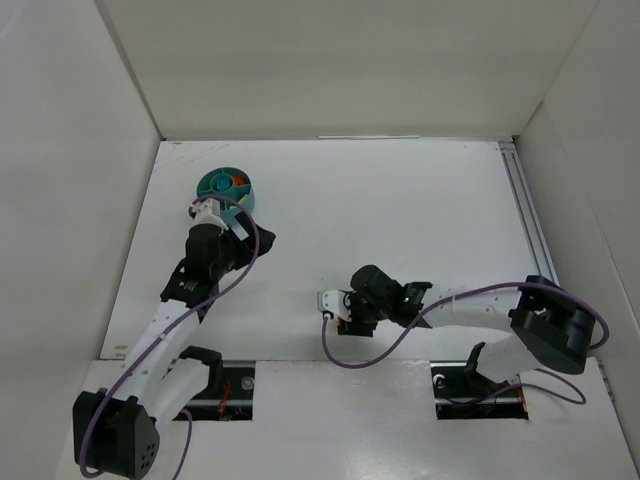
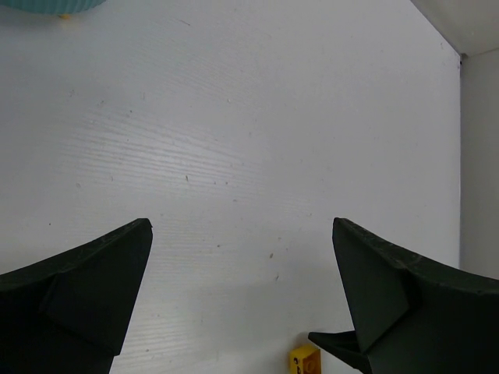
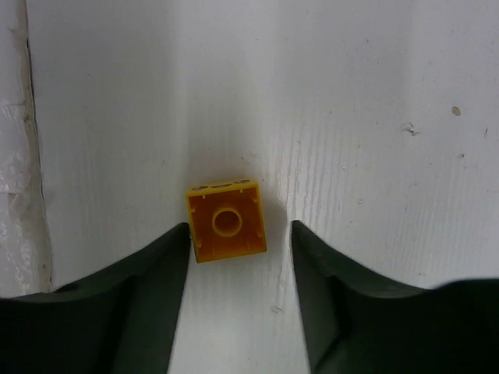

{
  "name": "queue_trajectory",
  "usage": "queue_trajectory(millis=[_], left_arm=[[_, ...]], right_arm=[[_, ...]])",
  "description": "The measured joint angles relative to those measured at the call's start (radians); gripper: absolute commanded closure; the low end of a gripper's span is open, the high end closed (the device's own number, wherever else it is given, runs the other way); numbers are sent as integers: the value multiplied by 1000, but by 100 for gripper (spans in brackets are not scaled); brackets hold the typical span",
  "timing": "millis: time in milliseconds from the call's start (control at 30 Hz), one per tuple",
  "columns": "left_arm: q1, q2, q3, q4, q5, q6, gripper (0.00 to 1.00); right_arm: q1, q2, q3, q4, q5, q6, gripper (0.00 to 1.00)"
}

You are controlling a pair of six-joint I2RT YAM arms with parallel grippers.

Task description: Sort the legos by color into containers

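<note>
Your right gripper [image 3: 240, 227] sits open low over the white table [image 1: 400, 220], and a small square yellow plastic brick [image 3: 226, 221] lies hollow side up between its fingertips, just beside one finger with a gap to the other. Further out your left gripper [image 2: 242, 226] is open too. The round teal plastic divided bowl [image 1: 226, 187] just beyond it holds some orange-red bits [image 1: 240, 181].
</note>
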Motion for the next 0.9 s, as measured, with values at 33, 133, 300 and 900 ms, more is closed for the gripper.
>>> queue_trajectory(millis=[33,133,300,900], left_arm=[[0,-6,-1,0,2,0,0],[0,-35,-9,1,5,0,0],[0,-62,-17,2,10,0,0],[-50,-22,-121,265,433,40,1]], right_arm=[[0,3,0,1,-3,-2,48],[0,5,0,12,-24,-7,55],[0,28,13,38,-70,-26,64],[0,-208,118,48,79,-46,73]])
